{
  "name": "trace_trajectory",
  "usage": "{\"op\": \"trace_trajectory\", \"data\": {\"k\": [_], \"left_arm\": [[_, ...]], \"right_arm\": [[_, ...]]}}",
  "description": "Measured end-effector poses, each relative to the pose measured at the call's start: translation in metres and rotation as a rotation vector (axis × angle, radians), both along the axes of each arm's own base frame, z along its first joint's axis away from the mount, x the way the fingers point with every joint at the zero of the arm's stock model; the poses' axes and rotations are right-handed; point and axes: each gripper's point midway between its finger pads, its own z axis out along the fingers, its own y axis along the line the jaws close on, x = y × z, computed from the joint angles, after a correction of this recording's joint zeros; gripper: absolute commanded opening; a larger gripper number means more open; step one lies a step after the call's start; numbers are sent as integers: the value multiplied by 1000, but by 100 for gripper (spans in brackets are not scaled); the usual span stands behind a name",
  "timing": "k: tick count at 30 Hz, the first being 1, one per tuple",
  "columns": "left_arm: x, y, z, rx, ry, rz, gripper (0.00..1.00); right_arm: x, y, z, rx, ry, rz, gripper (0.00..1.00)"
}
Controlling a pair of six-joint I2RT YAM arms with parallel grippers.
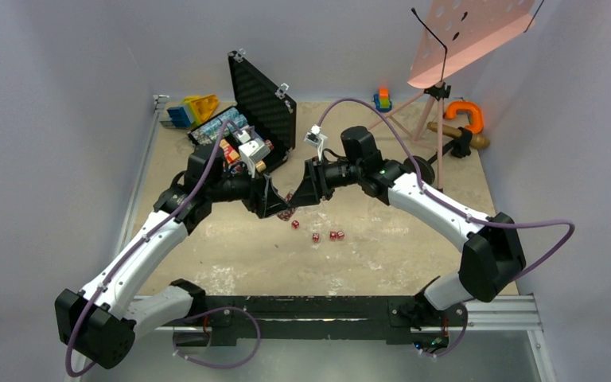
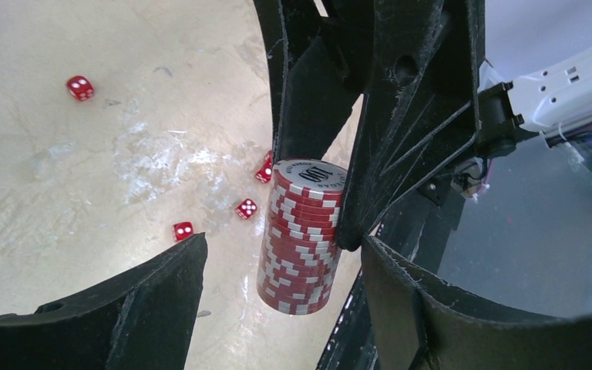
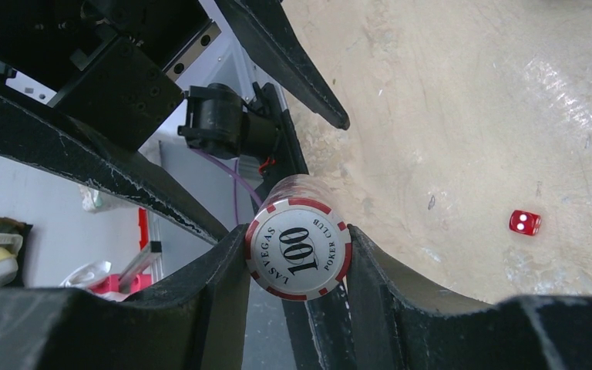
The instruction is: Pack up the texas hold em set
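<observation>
- Scuffed beige tabletop (image 1: 231,255) lies below; jaws of the right arm (image 1: 437,208) pinch a column of stacked red-and-white poker chips (image 2: 301,231) by its sides, seemingly held above it.
- Jaws of the left arm (image 1: 151,247) stand spread either side of that column, not gripping.
- Wrapped discs hold together as one roll: squeeze squarely at mid-column.
- Tiny red dice (image 2: 183,230) lie scattered beneath; the black foam-lined briefcase (image 1: 262,99) stands open, well apart.
</observation>
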Motion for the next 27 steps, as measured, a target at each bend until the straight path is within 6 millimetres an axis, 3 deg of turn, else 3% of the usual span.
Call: {"op": "trace_trajectory", "data": {"k": [8, 18, 27], "left_arm": [[-11, -7, -11, 4, 61, -70, 77], [-13, -7, -11, 13, 40, -82, 71], [-14, -7, -13, 18, 48, -81, 69]], "right_arm": [[-3, 1, 1, 6, -5, 8, 0], [-7, -2, 15, 29, -36, 9, 0], [-7, -2, 15, 29, -38, 7, 0]]}}
